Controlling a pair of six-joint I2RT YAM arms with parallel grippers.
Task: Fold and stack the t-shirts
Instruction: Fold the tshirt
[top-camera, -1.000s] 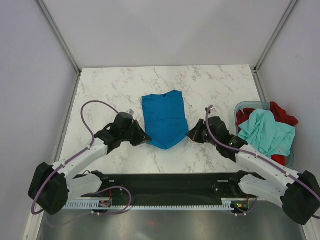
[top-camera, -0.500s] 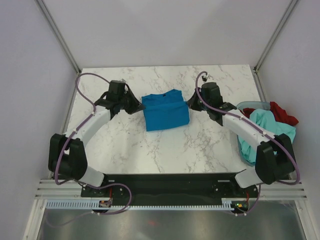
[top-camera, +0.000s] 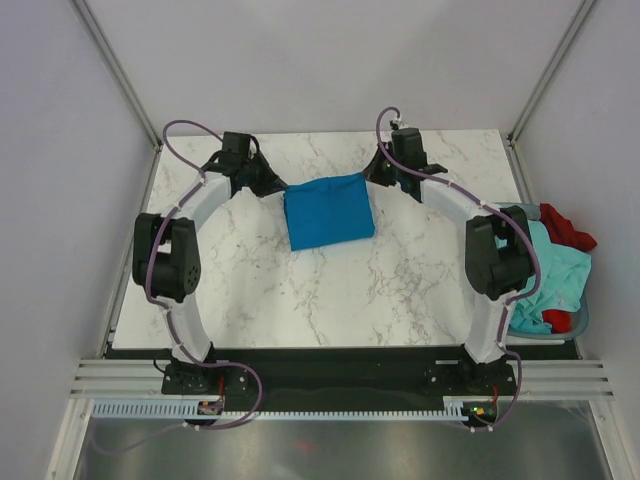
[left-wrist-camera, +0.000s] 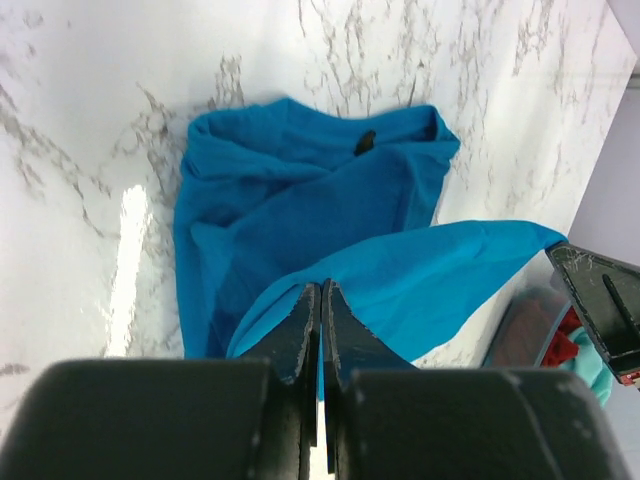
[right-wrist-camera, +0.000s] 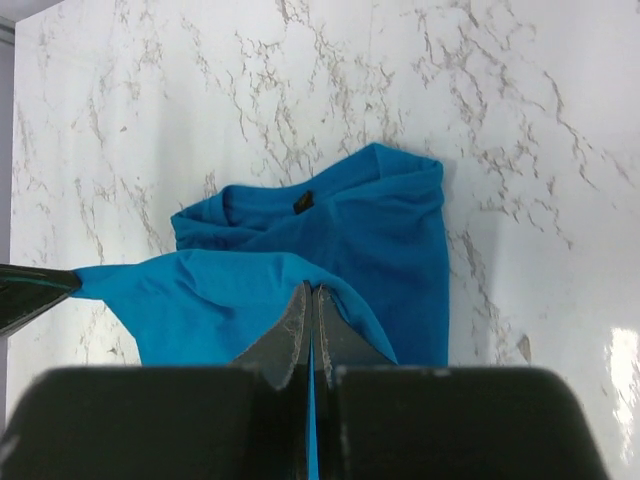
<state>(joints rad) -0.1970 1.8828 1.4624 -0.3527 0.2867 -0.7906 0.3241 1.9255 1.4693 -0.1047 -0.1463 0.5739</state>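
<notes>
Now upper centre of surface (top-camera: 400, 280): blue t-shirt (top-camera: 328, 208), near hem just carried over to collar end, length halved. Left jaws, right jaws pinching hem corners. Mint t-shirt (top-camera: 555, 275), red t-shirt (top-camera: 565, 225) unfolded in basket (top-camera: 583, 318), right edge.

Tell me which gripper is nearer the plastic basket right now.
Right. The right gripper pinches the blue t-shirt on the side toward the basket; the left gripper pinches its opposite side, with the shirt's whole width between it and the basket.
</notes>
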